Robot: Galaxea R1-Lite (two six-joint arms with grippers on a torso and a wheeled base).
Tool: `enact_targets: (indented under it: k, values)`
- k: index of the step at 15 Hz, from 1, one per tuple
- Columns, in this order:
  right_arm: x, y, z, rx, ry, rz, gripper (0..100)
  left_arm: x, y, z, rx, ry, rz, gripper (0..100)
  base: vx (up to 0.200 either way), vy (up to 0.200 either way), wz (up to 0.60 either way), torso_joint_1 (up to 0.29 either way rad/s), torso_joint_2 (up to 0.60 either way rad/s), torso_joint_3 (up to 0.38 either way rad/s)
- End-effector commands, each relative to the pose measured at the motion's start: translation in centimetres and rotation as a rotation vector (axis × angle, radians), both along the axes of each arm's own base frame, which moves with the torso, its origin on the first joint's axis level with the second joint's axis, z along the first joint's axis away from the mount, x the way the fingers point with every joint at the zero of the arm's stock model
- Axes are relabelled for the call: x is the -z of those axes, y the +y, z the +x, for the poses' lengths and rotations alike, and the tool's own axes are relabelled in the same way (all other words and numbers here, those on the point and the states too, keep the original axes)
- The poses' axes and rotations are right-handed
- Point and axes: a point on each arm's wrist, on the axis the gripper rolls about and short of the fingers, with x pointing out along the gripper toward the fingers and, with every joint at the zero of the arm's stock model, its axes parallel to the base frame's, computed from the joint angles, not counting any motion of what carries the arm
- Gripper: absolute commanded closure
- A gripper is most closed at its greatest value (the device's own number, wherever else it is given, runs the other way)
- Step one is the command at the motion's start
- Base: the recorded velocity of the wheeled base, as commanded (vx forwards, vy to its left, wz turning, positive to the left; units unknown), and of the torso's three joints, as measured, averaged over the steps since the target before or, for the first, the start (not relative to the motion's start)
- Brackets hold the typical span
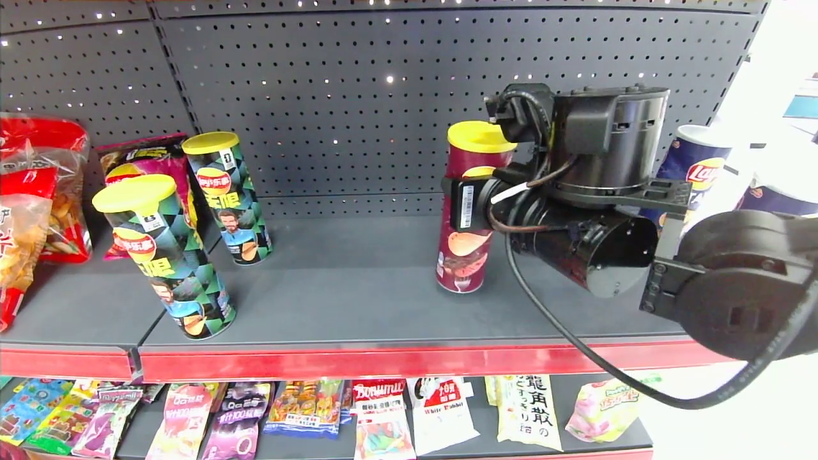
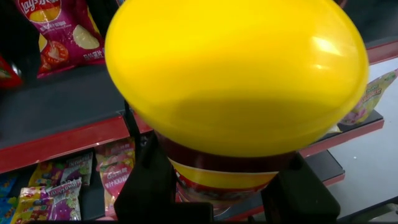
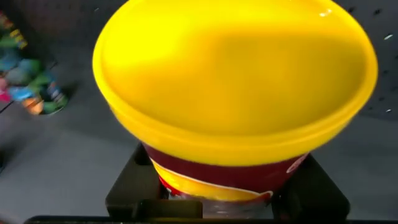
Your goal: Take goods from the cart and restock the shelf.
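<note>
A maroon chip can (image 1: 461,255) with a yellow lid stands about upright at the middle right of the grey shelf board (image 1: 358,287). My right gripper (image 1: 470,203) is shut on its upper body, coming in from the right. I cannot tell whether its base touches the board. The right wrist view looks down on the same can's lid (image 3: 236,74), with the right gripper (image 3: 224,202) clamped below it. In the left wrist view, my left gripper (image 2: 217,199) is shut on a second maroon can with a yellow lid (image 2: 236,68), held out in front of the shelves.
Two green chip cans (image 1: 167,255) (image 1: 229,195) stand at the shelf's left, snack bags (image 1: 38,191) beyond them. Blue cans (image 1: 696,166) sit at the far right behind my right arm. The board between the green cans and the maroon can is bare. Snack packets (image 1: 383,415) lie on a lower board below the red shelf edge (image 1: 383,361).
</note>
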Motion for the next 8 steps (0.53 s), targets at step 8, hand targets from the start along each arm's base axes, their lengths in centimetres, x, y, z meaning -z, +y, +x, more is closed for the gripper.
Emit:
enact_targets:
  k: [8]
  values:
    - [2.3,-0.3,-2.1,-0.028,0.058,-0.072,100,0.0,0.0,0.0,0.000,0.001,0.000,100,0.000,0.000,0.00,0.000,0.00,0.000]
